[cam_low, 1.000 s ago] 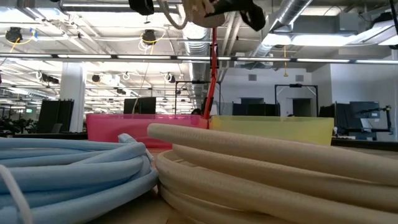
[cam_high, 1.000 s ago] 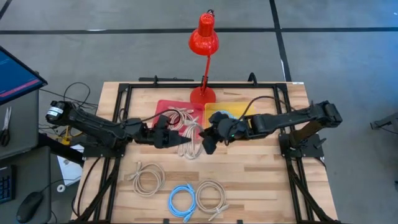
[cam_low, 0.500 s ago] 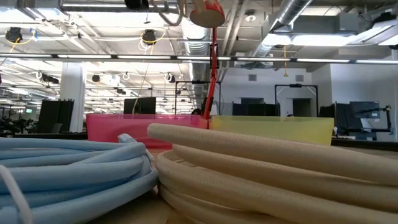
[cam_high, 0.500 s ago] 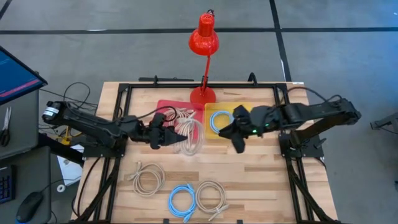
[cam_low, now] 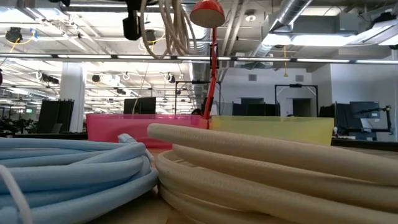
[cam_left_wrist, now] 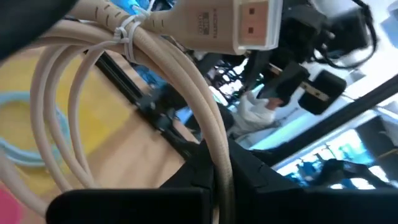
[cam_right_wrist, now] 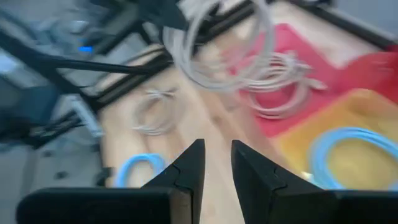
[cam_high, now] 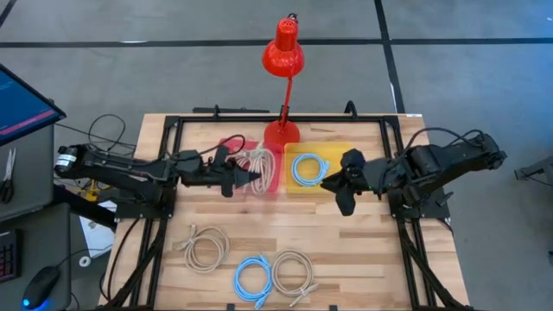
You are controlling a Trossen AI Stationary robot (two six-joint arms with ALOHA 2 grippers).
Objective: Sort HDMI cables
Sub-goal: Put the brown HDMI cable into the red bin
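- Beige coiled HDMI cable (cam_high: pixel 263 170) hangs clamped in the left gripper (cam_high: pixel 244 175) over the red plastic tray (cam_high: pixel 232 148)
- Light blue cable coil (cam_high: pixel 308 168) lies in the yellow plastic tray (cam_high: pixel 337 152)
- Right gripper (cam_high: pixel 339 185) just beside the yellow tray, fingers slightly parted, nothing held
- Two beige coils (cam_high: pixel 206 248) and a blue coil (cam_high: pixel 254 278) lie on the wooden table (cam_high: pixel 363 259) near its front edge

Wooden table (cam_high: pixel 363 250) holds three cable coils (cam_high: pixel 206 248) (two beige), two trays (cam_high: pixel 337 152).
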